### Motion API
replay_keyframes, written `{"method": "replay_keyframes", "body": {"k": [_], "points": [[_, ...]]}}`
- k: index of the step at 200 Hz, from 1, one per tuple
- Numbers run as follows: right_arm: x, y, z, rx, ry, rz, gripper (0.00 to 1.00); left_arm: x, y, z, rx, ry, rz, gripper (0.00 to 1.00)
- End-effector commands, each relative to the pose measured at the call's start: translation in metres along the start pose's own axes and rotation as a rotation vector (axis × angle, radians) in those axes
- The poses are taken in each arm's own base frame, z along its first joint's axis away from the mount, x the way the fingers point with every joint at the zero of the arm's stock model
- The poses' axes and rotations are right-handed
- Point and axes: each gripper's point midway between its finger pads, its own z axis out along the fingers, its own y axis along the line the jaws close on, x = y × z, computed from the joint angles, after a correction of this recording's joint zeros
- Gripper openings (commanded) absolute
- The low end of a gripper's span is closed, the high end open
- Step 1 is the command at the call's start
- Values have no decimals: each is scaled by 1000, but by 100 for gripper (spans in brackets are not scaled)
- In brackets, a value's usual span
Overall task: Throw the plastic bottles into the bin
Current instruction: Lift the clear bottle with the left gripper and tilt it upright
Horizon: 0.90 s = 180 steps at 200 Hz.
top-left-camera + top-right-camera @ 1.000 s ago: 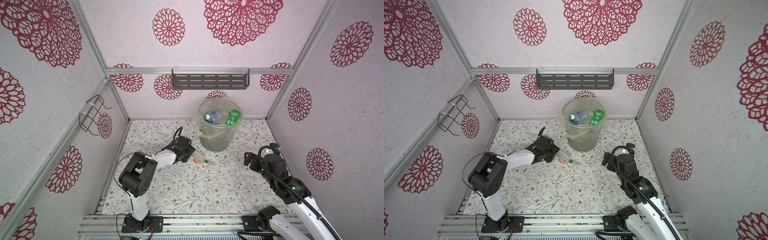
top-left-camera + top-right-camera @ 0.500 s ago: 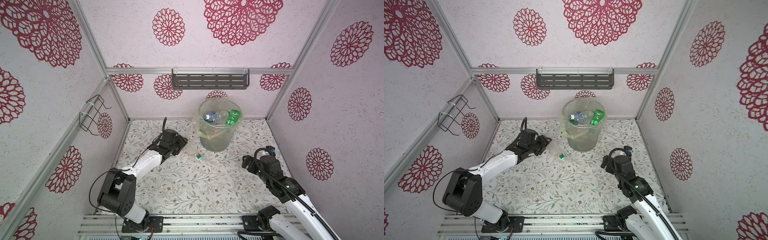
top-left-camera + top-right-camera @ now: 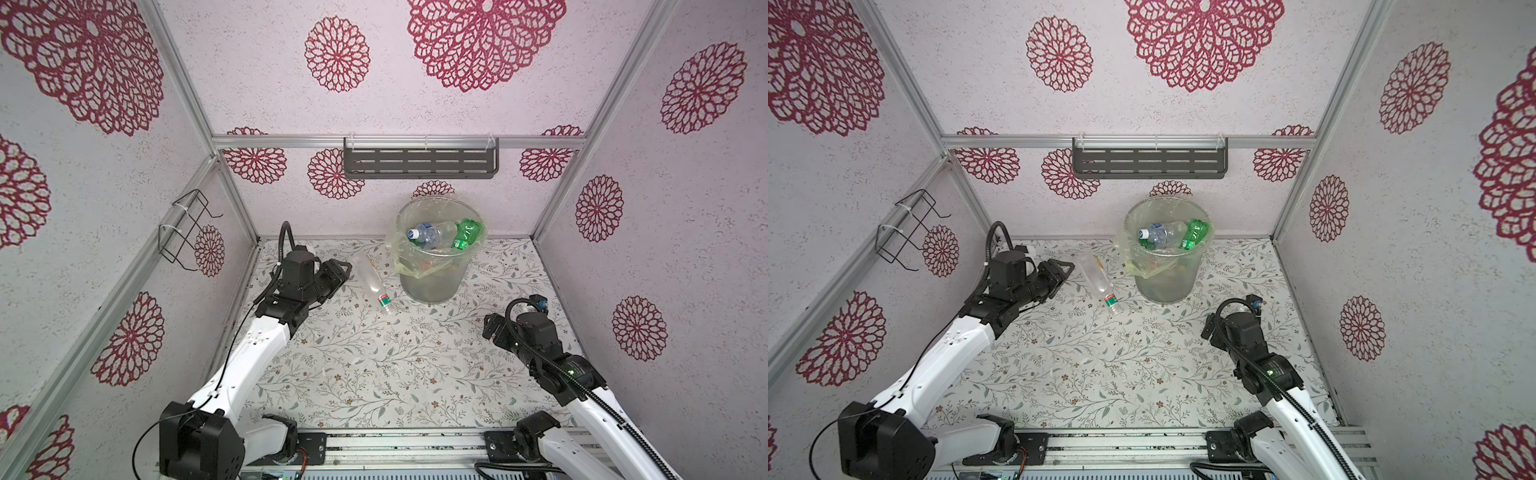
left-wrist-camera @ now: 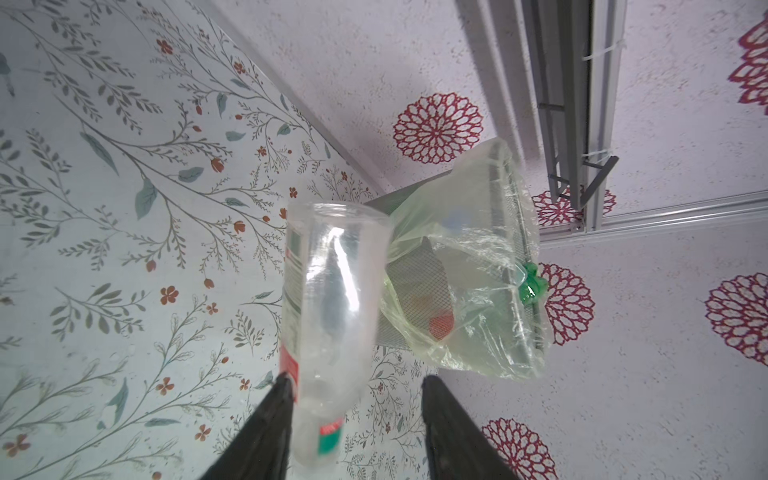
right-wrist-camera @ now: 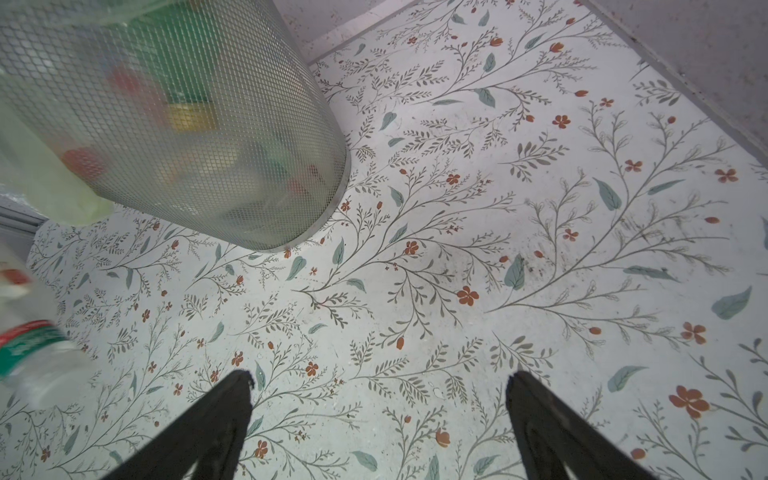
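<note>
Where the bottle (image 3: 371, 279) lies: just past the left tool (image 3: 343, 270) tips, beside the bin (image 3: 432, 286), neck toward the near edge; more bottles (image 3: 430, 235) fill the bin.
Left tool: jaws apart, clear of the bottle, nothing pinched.
Left arm: raised and stretched toward the bin.
Right tool (image 5: 378, 386): spread, empty.
Surface (image 3: 374, 365): floral; walls white with red rosettes.

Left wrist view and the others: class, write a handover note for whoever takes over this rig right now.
Left gripper: jaws apart, the clear bottle just past them, not clamped; it is beside the bin.
Right gripper: jaws open, empty.
Done: several bottles in the bin, a blue-capped bottle and a green bottle on top.
Left: grip the clear bottle, drop it in.
</note>
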Motion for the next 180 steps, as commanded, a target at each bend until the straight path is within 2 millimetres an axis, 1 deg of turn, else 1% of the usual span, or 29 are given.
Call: {"method": "replay_keyframes", "body": {"k": [1, 17, 34, 41, 44, 54, 68, 74, 83, 94, 102, 116, 126, 134, 153, 162, 165, 166, 168, 180], "points": [[-5, 0, 0, 8, -19, 32, 99, 5, 2, -13, 12, 16, 31, 50], [-5, 1, 1, 4, -17, 38, 99, 3, -3, -20, 30, 7, 43, 50], [-5, 4, 3, -6, -11, 46, 99, 4, -2, -19, 25, 21, 53, 52], [-4, 4, 3, -8, -8, 49, 99, 6, 2, -17, 7, 32, 60, 57], [-4, 5, 3, -10, -5, 49, 99, 5, 4, -16, -3, 34, 62, 61], [-3, 5, 4, -11, -2, 50, 99, 6, 14, -10, -50, 45, 70, 68], [-2, 4, 5, -6, 1, 50, 99, 4, 29, -1, -120, 56, 88, 84], [-2, 4, 4, -6, 1, 51, 99, 4, 32, 4, -138, 65, 102, 90], [-2, 4, 4, -6, 1, 51, 99, 1, 34, 13, -155, 78, 127, 95], [-1, 3, 5, -5, 1, 51, 99, -4, 37, 28, -179, 90, 163, 100], [-1, 3, 6, -7, 1, 51, 99, -8, 42, 42, -203, 99, 184, 98], [1, 5, 8, -11, 6, 50, 99, -18, 51, 69, -235, 127, 181, 97], [2, 5, 10, -12, 12, 50, 99, -22, 63, 90, -265, 160, 140, 97], [3, 5, 11, -10, 16, 48, 99, -25, 68, 107, -271, 181, 111, 98], [6, 3, 14, -1, 24, 39, 99, -32, 85, 143, -313, 172, 59, 97], [6, 3, 15, 2, 21, 40, 99, -37, 89, 160, -313, 162, 44, 97], [7, 2, 16, 4, 23, 37, 99, -39, 87, 163, -308, 155, 40, 97], [7, 2, 16, 4, 23, 37, 99, -37, 94, 168, -320, 164, 34, 97], [7, 2, 16, 4, 22, 37, 99, -35, 100, 174, -329, 173, 26, 97], [8, 1, 17, 9, 23, 34, 99, -33, 109, 196, -347, 189, 4, 97]]}}
